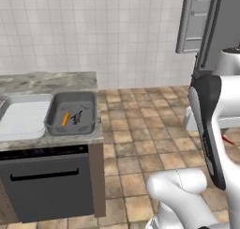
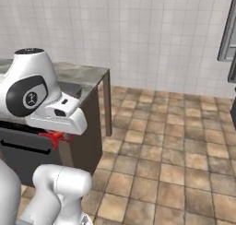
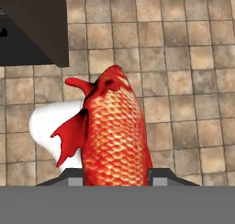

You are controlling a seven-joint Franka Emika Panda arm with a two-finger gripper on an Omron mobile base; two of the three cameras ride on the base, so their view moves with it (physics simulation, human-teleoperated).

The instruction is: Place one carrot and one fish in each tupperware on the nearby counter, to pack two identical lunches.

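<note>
Two tupperware trays sit side by side on the table (image 1: 70, 80): the dark grey tupperware (image 1: 72, 114) holds one carrot (image 1: 65, 118) and one blackish fish (image 1: 76, 118), and the pale tupperware (image 1: 23, 116) beside it looks unfilled. In the hand view the pincer (image 3: 114, 178) is clamped on the red fish (image 3: 114, 136), which stands up between the finger tips over the tiled floor (image 3: 193, 81), well away from the trays. A red scrap (image 2: 56, 138) under the hand in the right base view is probably that fish.

Risks, as judged:
- The grip sits near one end, so the long body could pivot or slip out during a wide swing.
- A drop onto the floor would leave it hard to recover.
- Delivery to the dark tray would spoil the pairing; the pale one needs it.
- Whether a second carrot is available cannot be told.
</note>
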